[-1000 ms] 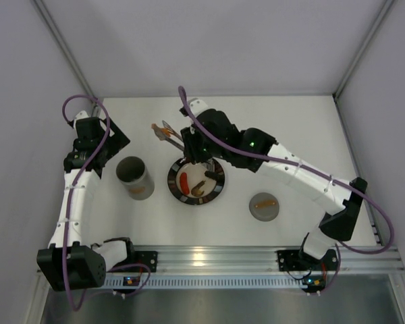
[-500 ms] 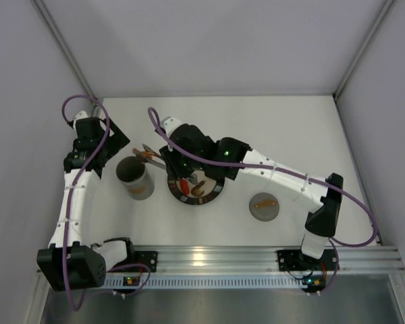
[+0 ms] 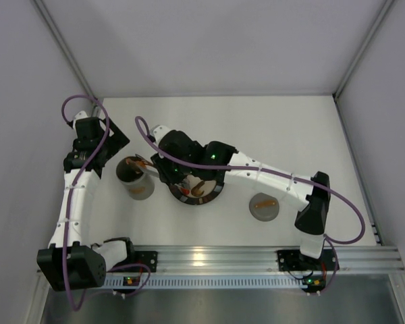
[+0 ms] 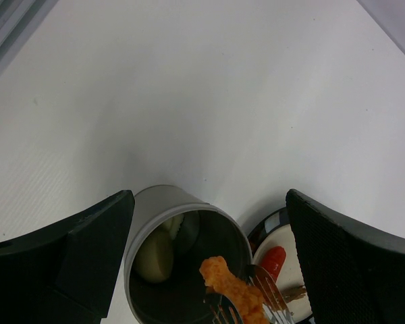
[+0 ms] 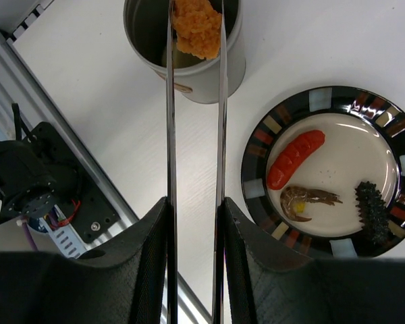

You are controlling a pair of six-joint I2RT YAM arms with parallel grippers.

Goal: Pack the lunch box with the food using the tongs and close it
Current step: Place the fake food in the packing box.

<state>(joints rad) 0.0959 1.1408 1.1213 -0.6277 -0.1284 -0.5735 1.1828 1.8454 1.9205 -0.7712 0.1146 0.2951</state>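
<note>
The lunch box (image 3: pixel 138 181) stands open left of the plate, a yellow-green lump (image 4: pixel 154 253) inside it. My right gripper (image 5: pixel 194 209) is shut on the silver tongs (image 5: pixel 170 135). Their tips pinch an orange piece (image 5: pixel 197 27) just over the lunch box's (image 5: pixel 202 77) mouth. The left wrist view shows that same orange piece (image 4: pixel 233 287) above the lunch box's rim (image 4: pixel 182 199). My left gripper (image 4: pixel 208 202) hangs open behind the box, holding nothing. On the plate lie a red sausage (image 5: pixel 295 158), a brown shrimp (image 5: pixel 304 200) and a dark bumpy bit (image 5: pixel 372 210).
The black-rimmed plate (image 3: pixel 219 190) sits in the middle, partly under my right arm (image 3: pixel 256 169). The grey lid (image 3: pixel 263 206) with its orange-brown handle lies flat to the plate's right. White walls bound the table on three sides, a metal rail (image 3: pixel 209 256) on the near one.
My right arm has swung left from above the plate to over the lunch box, carrying the tongs and the orange piece. The left arm has stayed still.
</note>
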